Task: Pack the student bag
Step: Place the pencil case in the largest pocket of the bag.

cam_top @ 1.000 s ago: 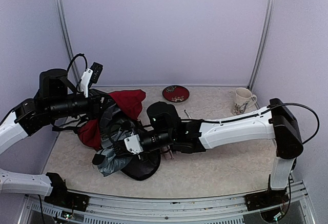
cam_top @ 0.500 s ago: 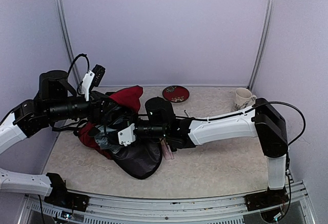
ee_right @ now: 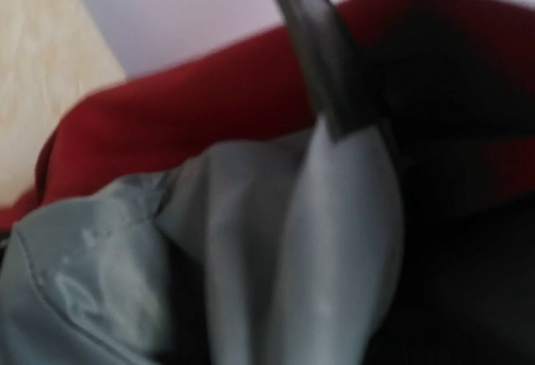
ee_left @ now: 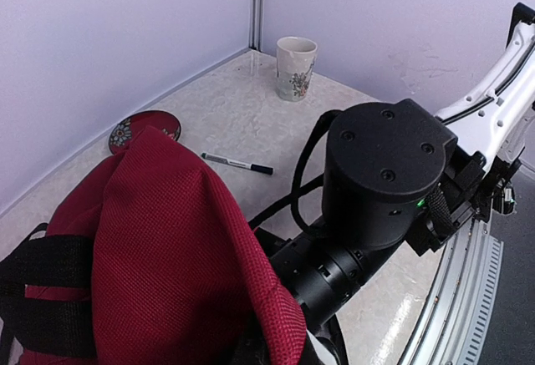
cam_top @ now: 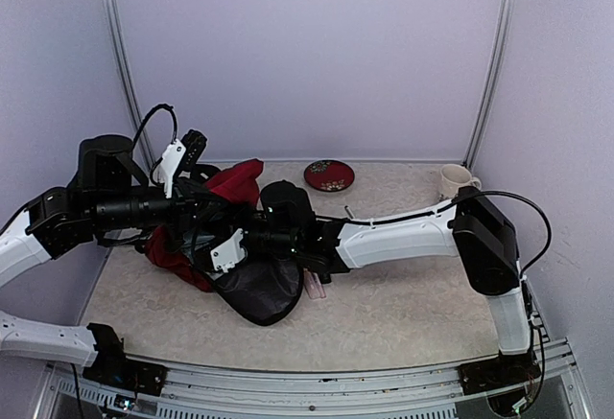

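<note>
Top external: the student bag [cam_top: 237, 183] lies slumped left of the middle of the desk [cam_top: 413, 304], with a black rounded panel nearest and dark red fabric behind. The right arm [cam_top: 393, 235] reaches across to it, and the left arm [cam_top: 115, 210] meets it from the left. The left claw and right claw are buried in fabric, the left most likely gripping it, but I cannot tell their opening or the right one's hold. The right wrist view shows blurred grey lining [ee_right: 251, 240]. Farther back lie a pen [ee_left: 236, 163], a red plate [cam_top: 329, 174] and a mug [cam_top: 453, 183].

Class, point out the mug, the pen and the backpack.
mug [ee_left: 296, 68]: left wrist view, its patterned side.
pen [ee_left: 236, 164]: left wrist view, middle of its barrel.
backpack [ee_left: 167, 240]: left wrist view, red outer fabric.
</note>
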